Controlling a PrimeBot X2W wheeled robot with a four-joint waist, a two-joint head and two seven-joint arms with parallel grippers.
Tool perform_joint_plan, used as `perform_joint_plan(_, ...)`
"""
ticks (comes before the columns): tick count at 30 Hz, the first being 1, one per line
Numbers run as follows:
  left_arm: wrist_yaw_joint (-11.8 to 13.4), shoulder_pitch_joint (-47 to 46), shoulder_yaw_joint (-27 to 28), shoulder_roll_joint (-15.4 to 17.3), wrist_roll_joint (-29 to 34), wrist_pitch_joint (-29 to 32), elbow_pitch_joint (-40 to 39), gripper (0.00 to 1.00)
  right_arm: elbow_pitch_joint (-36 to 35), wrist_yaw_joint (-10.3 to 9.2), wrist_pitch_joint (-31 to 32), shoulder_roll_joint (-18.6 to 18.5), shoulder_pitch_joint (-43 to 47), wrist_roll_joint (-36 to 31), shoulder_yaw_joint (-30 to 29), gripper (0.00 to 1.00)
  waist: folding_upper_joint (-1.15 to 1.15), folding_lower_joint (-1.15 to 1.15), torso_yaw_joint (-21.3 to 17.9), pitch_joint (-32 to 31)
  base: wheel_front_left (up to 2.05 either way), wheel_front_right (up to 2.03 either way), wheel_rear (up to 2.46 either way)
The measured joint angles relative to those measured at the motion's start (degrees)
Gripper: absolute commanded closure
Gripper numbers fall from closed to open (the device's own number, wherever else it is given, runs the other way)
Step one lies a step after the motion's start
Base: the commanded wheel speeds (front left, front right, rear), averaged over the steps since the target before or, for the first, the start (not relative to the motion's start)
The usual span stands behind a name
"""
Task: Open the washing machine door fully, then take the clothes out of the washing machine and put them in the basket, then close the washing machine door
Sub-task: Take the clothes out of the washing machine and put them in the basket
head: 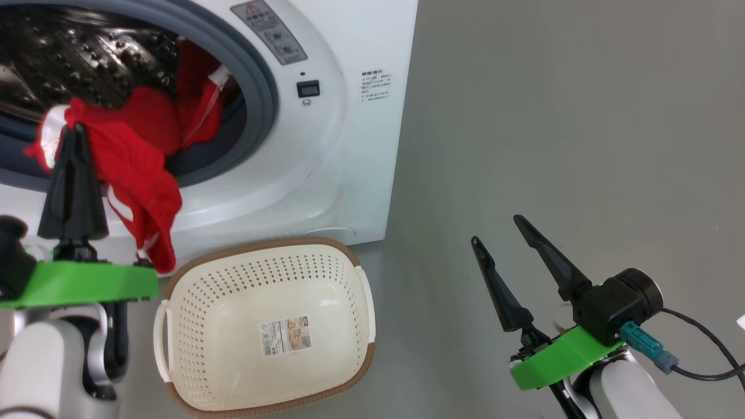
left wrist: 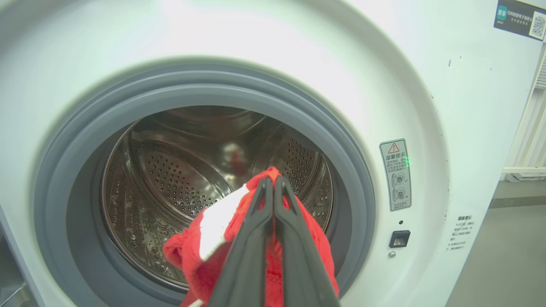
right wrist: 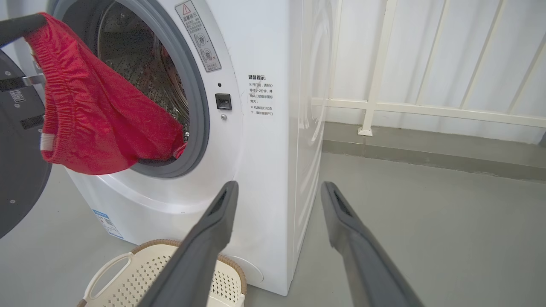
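My left gripper (head: 73,131) is shut on red clothes (head: 137,174) with white trim, just outside the washing machine (head: 349,145) opening; the cloth hangs down over the grey rubber ring (head: 265,87). More red clothes (head: 198,99) lie inside the drum. In the left wrist view the closed left gripper (left wrist: 273,181) pinches the red clothes (left wrist: 204,251) in front of the steel drum (left wrist: 179,179). The washing machine door (right wrist: 19,170) stands open at the left of the right wrist view. The cream basket (head: 268,331) sits on the floor below the opening. My right gripper (head: 497,230) is open, off to the right.
Grey floor (head: 553,116) stretches to the right of the machine. A white railing (right wrist: 426,108) runs along the wall behind. A black cable (head: 704,349) trails from my right wrist.
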Motion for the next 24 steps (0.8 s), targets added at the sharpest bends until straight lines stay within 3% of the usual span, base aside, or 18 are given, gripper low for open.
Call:
perform_joint_plan(15, 2.2, 9.1, -3.4, -2.3, -1.0, 6.1, -16.3, 1.0, 0.2, 0.0, 0.0, 0.1, 0.3, 0.0, -0.4, 0.0, 0.0, 0.0, 0.2, -0.7, 0.0, 0.0, 0.0)
perform_joint_plan(24, 2.9, 11.4, -6.3, -4.5, -1.9, 7.5, -12.8, 1.0, -0.2, 0.0, 0.0, 0.5, 0.2, 0.0, -0.3, 0.0, 0.0, 0.0, 0.2, 2.2, 0.0, 0.0, 0.0)
